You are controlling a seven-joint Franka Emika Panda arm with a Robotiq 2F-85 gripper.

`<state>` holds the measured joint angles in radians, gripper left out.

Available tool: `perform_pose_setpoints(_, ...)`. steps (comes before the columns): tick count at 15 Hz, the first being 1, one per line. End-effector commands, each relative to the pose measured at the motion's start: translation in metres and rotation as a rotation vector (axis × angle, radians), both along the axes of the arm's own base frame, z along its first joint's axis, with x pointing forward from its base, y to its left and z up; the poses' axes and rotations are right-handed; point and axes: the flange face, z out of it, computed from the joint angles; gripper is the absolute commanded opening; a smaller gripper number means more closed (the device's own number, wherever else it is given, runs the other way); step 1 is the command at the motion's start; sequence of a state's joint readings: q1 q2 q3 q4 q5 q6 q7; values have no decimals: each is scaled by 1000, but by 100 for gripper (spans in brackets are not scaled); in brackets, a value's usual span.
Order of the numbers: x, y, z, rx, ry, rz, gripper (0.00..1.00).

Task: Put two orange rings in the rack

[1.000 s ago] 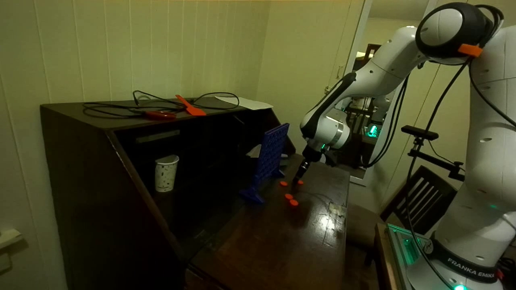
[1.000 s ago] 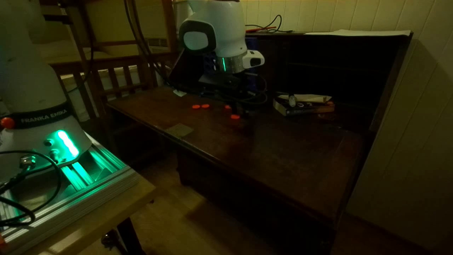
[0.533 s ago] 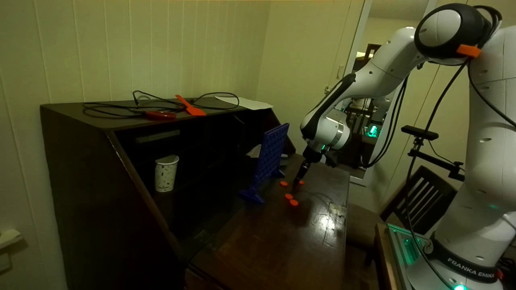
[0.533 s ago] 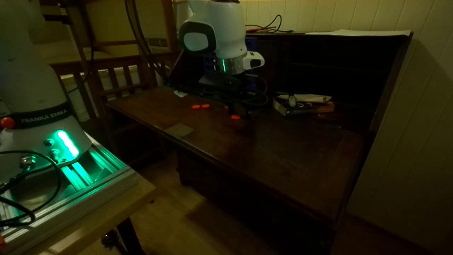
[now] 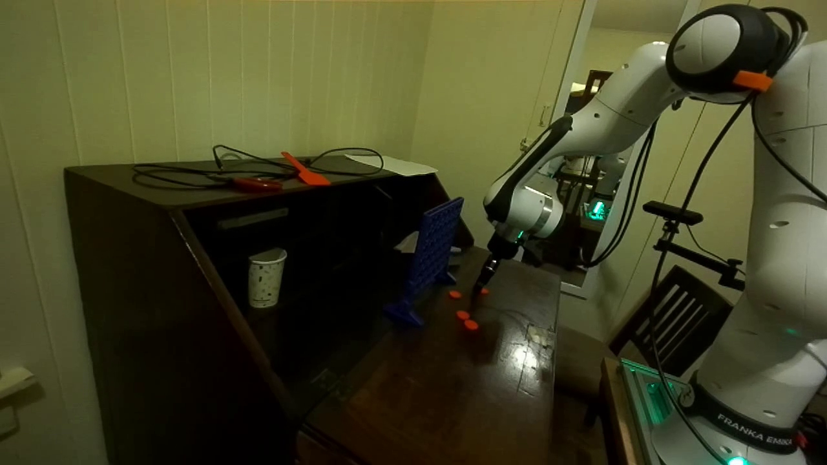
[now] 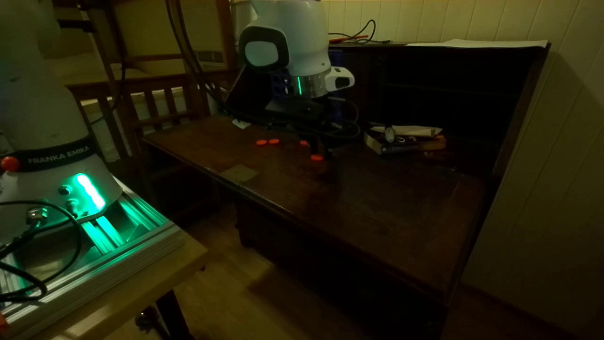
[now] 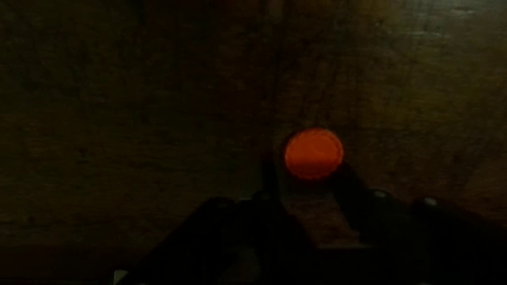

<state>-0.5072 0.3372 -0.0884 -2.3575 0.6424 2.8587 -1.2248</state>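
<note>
Several orange rings lie flat on the dark desk top. In an exterior view one ring [image 5: 455, 294] lies near the rack, with a ring [image 5: 462, 315] and a ring [image 5: 471, 325] close together in front. Another ring [image 6: 317, 157] is at my gripper [image 5: 478, 289]. In the wrist view that ring [image 7: 314, 153] sits between the tips of my gripper [image 7: 308, 165]. The right-hand finger [image 7: 348, 186] meets its edge; a narrow gap separates it from the left-hand finger [image 7: 270, 178], so the jaws stand part open. The blue rack [image 5: 434, 245] stands upright behind, mostly hidden by the arm in an exterior view [image 6: 336, 59].
The dark cabinet [image 5: 123, 271] rises behind the desk top and holds a paper cup [image 5: 266, 281]. A book [image 6: 406, 144] with papers lies at the back. Cables and an orange-red spatula [image 5: 307, 172] rest on the cabinet top. A chair [image 5: 685, 310] stands at the desk's edge.
My gripper has shifted slightly along the desk, and the ring at its tips has slid a little with it. The remaining rings and the rack have stayed put.
</note>
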Motion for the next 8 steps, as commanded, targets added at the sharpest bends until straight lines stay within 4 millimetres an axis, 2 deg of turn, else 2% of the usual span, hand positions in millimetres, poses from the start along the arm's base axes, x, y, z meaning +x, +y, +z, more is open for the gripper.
perform_pose_setpoints(1, -6, 1, -4, 7, 37, 23, 10)
perform_pose_setpoints(2, -7, 0, -4, 5, 44, 28, 17)
perform_pose_setpoints(3, -7, 0, -4, 1, 50, 33, 41)
perform_pose_setpoints(5, -7, -1, -3, -11, 64, 34, 44)
perform_pose_setpoints(8, -10, -3, -1, -28, 89, 38, 62)
